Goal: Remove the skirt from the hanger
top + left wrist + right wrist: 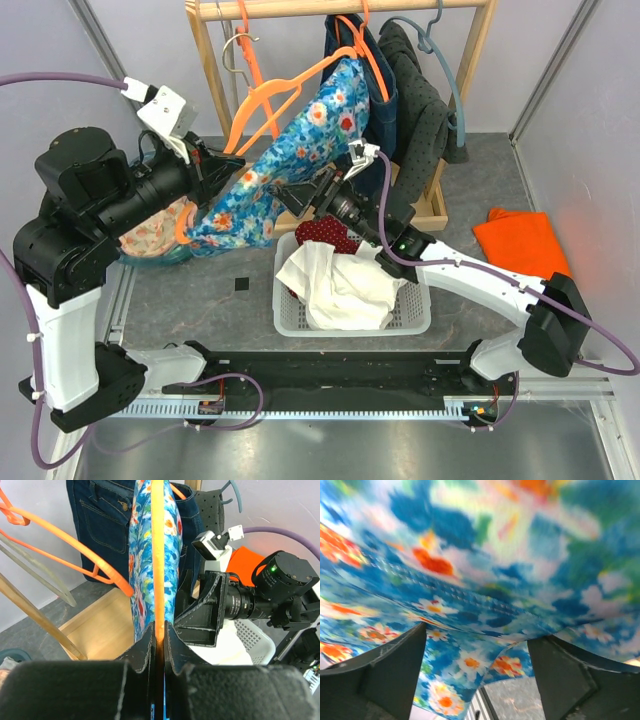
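1. Your left gripper (pixel 159 630) has its jaws clamped tight on the bar of the orange hanger (pixel 158 540). It holds the hanger tilted in front of the wooden rack (pixel 205 60).
2. The blue floral skirt (pixel 300 140) hangs on that hanger. It drapes from the high end near the rack down to a bunched hem beside the left arm, so the skirt is not off yet.
3. Your right gripper (pixel 308 195) sits against the skirt's lower edge, above the white laundry basket (pixel 420 318). Its jaws stand wide apart. In the right wrist view, floral cloth fills the space ahead of the fingers (pixel 385 670), but nothing is pinched.
4. Progress, as a judgement: the hanger is secured and the right arm is in place at the cloth. What is left is to close on the fabric, draw the skirt off the hanger and release it.
5. You cannot tell from these views whether the hanger's hook is on the rail.
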### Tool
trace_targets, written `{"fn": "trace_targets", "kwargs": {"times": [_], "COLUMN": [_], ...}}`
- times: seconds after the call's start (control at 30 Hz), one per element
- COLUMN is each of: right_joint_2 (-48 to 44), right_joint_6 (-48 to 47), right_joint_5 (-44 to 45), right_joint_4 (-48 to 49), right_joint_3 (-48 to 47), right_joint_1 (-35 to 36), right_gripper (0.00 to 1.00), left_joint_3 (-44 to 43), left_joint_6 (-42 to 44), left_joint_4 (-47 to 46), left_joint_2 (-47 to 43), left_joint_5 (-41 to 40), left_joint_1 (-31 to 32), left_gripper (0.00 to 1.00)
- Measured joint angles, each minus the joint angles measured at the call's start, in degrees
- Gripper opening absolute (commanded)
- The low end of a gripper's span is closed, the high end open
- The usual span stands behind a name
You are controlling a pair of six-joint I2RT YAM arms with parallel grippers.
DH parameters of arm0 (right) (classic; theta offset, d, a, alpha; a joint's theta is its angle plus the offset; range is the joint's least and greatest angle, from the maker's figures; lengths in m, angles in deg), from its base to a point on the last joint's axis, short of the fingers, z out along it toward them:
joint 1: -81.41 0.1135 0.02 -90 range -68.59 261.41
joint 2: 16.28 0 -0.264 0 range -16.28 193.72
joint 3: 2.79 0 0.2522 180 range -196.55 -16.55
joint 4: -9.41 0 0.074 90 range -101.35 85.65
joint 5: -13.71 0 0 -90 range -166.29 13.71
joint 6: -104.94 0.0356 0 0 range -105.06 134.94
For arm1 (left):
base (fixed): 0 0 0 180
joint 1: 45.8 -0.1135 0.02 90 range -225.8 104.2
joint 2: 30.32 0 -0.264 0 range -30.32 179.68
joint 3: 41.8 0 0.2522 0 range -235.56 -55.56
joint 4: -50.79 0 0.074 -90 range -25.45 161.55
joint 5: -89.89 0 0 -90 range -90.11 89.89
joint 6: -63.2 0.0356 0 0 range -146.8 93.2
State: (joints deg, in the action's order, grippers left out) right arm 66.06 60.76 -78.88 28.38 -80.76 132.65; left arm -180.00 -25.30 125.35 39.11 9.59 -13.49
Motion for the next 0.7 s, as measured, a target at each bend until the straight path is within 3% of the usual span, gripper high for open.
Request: {"fn": "trace_targets", "kwargs": {"times": [0.13,0.2,0.23,0.27,0.3,0.47,0.7], "right_joint_2": [0.0,0.0,0.0,-0.1,-0.3,-4.5,-19.0], "right_joint_6": [1.6,2.6,3.0,3.7,4.0,4.7,-4.4], "right_joint_5": [-0.5,-1.0,-1.6,-2.4,-3.1,-5.6,-3.7], "right_joint_4": [5.2,7.9,9.2,10.3,10.6,6.7,-8.0], "right_joint_3": [0.3,0.5,0.5,0.5,0.5,0.3,-4.9], "right_joint_1": [-0.3,-0.3,-0.4,-0.4,-0.5,-0.2,5.8], "right_gripper": [0.62,0.47,0.36,0.08,0.00,0.00,0.00], "left_joint_3": [0.0,0.3,0.9,1.6,2.5,6.7,5.2], "left_joint_6": [-1.1,-1.5,-1.6,-1.6,-1.7,-1.7,-2.4], "left_joint_4": [-0.1,-0.4,-0.9,-1.3,-1.6,-2.4,-3.3], "left_joint_2": [0.1,0.3,0.5,0.6,0.7,2.3,6.9], "left_joint_5": [0.3,0.5,0.5,0.5,0.3,-1.3,-3.1], "left_joint_1": [0.0,0.0,0.0,0.0,0.0,0.0,0.3], "left_gripper": [0.02,0.02,0.02,0.02,0.02,0.02,0.02]}}
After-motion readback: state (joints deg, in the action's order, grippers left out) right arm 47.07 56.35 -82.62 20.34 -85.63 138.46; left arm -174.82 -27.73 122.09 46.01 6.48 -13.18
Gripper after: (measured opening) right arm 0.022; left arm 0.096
